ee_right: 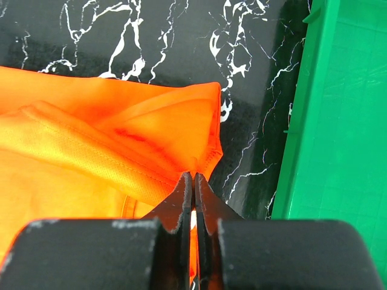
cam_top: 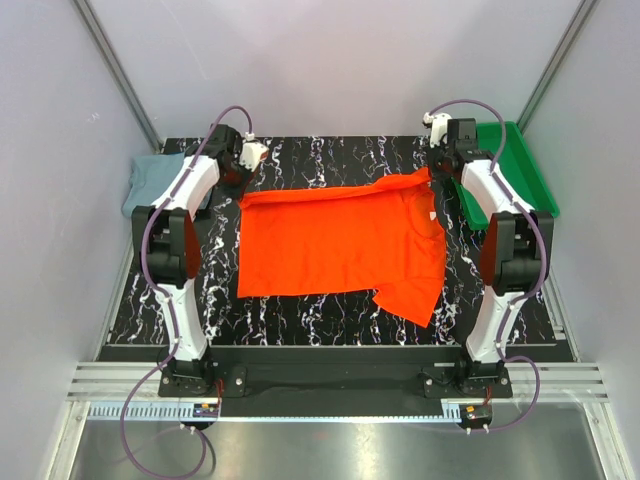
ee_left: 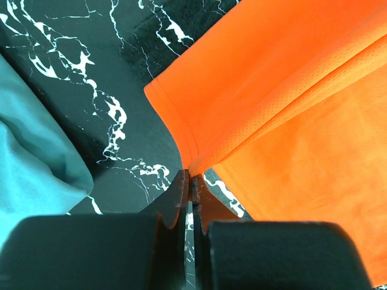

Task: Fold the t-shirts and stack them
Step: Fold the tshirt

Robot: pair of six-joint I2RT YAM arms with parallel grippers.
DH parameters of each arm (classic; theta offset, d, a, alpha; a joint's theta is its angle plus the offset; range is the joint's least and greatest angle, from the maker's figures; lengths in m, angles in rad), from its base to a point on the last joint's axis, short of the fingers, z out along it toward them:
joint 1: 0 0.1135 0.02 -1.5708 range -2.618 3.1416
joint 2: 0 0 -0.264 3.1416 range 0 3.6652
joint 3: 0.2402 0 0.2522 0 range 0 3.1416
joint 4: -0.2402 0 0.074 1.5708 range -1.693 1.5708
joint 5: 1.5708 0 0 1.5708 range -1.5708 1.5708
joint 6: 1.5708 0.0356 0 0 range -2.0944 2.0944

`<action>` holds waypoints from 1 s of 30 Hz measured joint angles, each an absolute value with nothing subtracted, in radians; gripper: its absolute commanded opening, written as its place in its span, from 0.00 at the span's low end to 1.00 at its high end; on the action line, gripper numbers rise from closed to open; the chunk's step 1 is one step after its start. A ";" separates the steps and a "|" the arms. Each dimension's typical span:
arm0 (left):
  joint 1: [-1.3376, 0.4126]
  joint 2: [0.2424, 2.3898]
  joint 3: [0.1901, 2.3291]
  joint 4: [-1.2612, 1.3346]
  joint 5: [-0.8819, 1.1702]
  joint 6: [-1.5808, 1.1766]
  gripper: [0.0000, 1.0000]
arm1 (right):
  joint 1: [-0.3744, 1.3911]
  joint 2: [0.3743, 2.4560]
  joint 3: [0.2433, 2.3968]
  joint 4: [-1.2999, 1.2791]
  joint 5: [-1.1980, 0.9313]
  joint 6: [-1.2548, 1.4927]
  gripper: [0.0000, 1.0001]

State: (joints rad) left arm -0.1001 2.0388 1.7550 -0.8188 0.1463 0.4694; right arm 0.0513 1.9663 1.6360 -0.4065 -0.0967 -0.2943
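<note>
The orange-red t-shirt (cam_top: 340,245) lies spread across the middle of the black marbled table (cam_top: 300,155), partly doubled over. My left gripper (cam_top: 243,172) is shut on its far left corner (ee_left: 192,163). My right gripper (cam_top: 440,172) is shut on its far right corner (ee_right: 202,158). Both pinch the cloth edge between closed fingertips. The grey-blue t-shirt (cam_top: 155,185) lies folded at the table's far left edge, and also shows in the left wrist view (ee_left: 36,157).
A green plastic tray (cam_top: 510,175) stands at the far right, just right of my right gripper; its wall shows in the right wrist view (ee_right: 302,121). White walls enclose the table on three sides.
</note>
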 measured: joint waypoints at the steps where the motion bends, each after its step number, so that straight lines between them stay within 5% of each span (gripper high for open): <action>1: -0.100 2.037 1.755 -0.819 0.147 0.469 0.02 | 0.051 1.958 1.631 -0.406 -0.098 -0.294 0.00; 30: -0.100 2.090 1.741 -0.868 0.165 0.408 0.06 | 0.051 2.093 1.608 -0.471 -0.125 -0.295 0.00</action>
State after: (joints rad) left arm -0.1001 2.0899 1.7409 -0.8680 0.1646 0.4080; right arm 0.0509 2.0926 1.6085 -0.4713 -0.1249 -0.2947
